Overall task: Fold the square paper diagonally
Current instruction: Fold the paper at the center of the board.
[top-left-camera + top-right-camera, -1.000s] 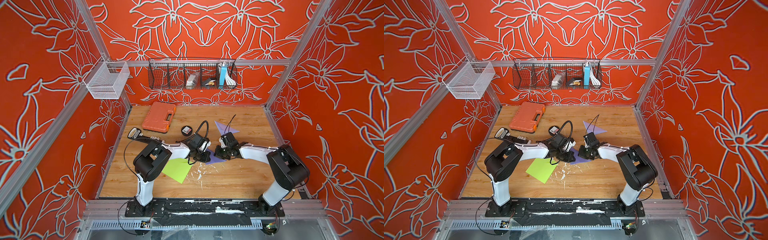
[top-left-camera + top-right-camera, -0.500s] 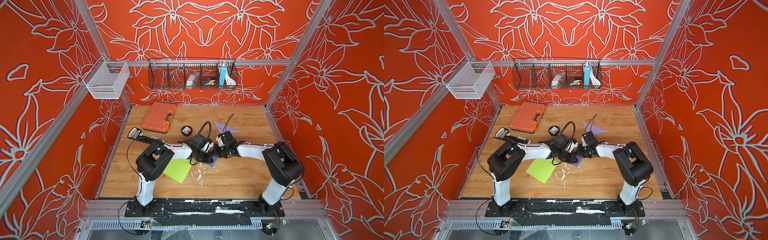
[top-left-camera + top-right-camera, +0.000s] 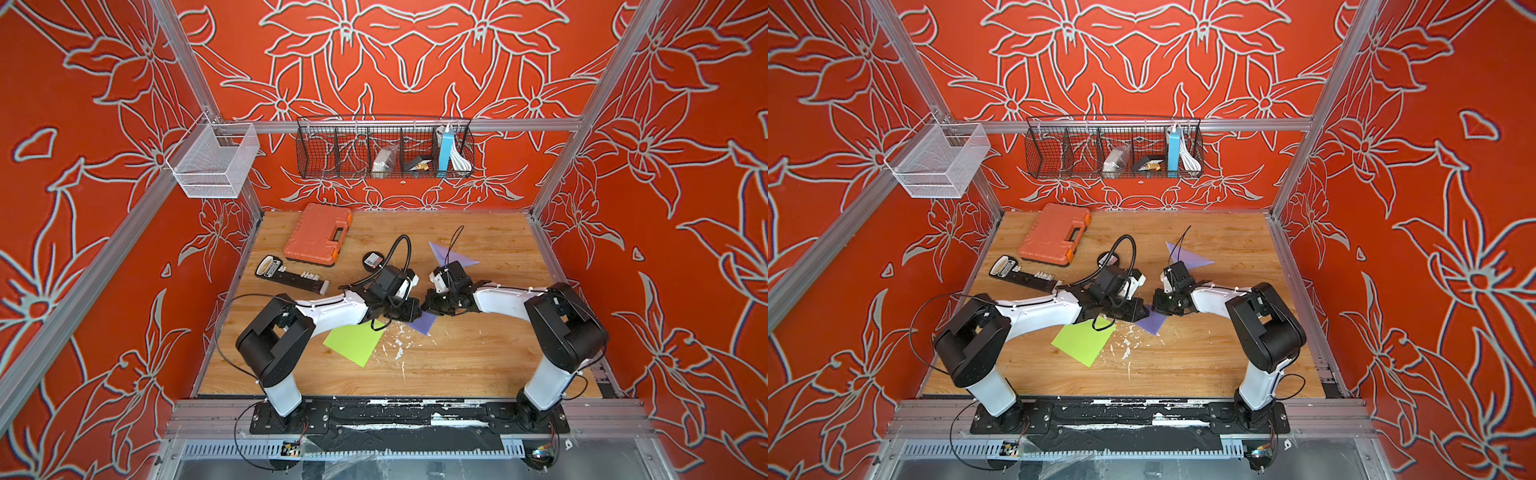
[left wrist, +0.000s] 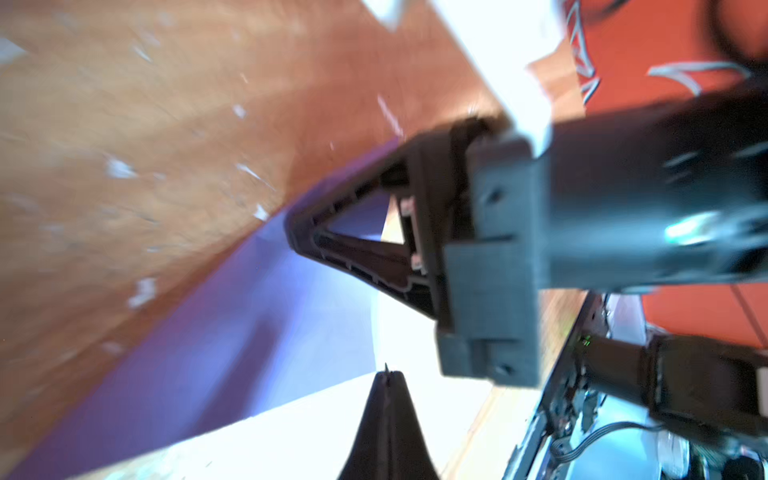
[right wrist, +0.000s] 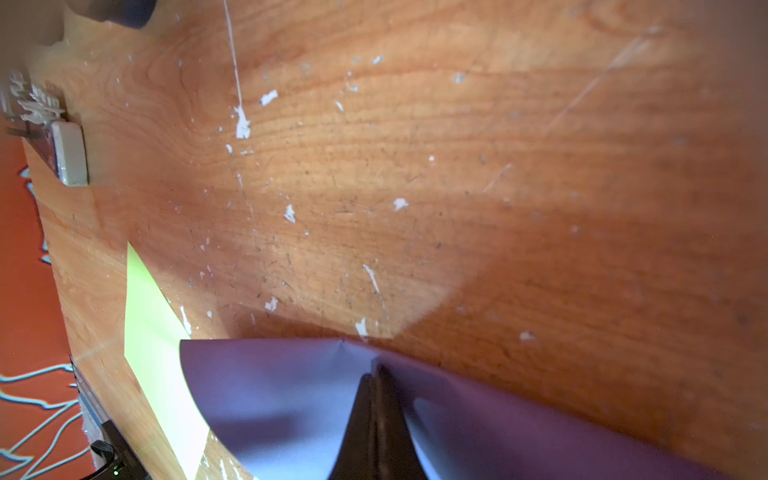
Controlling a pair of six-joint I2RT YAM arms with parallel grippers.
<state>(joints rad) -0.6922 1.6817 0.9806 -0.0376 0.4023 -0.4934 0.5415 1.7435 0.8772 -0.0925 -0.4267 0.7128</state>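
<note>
Purple paper [image 3: 424, 324] lies mid-desk [image 3: 478, 357], with a green sheet [image 3: 353, 343] at its 8 o'clock. The right tool [image 3: 428, 306], reaching from 3 o'clock, pinches it, fully closed. The left tool [image 3: 409, 312], from 9 o'clock, is closed; its hold is unclear.

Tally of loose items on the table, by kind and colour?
Purple paper: 2 (front, back)
Green paper: 1
Orange case: 1
Black bit strip: 1
Black disc: 1
Total: 6
</note>
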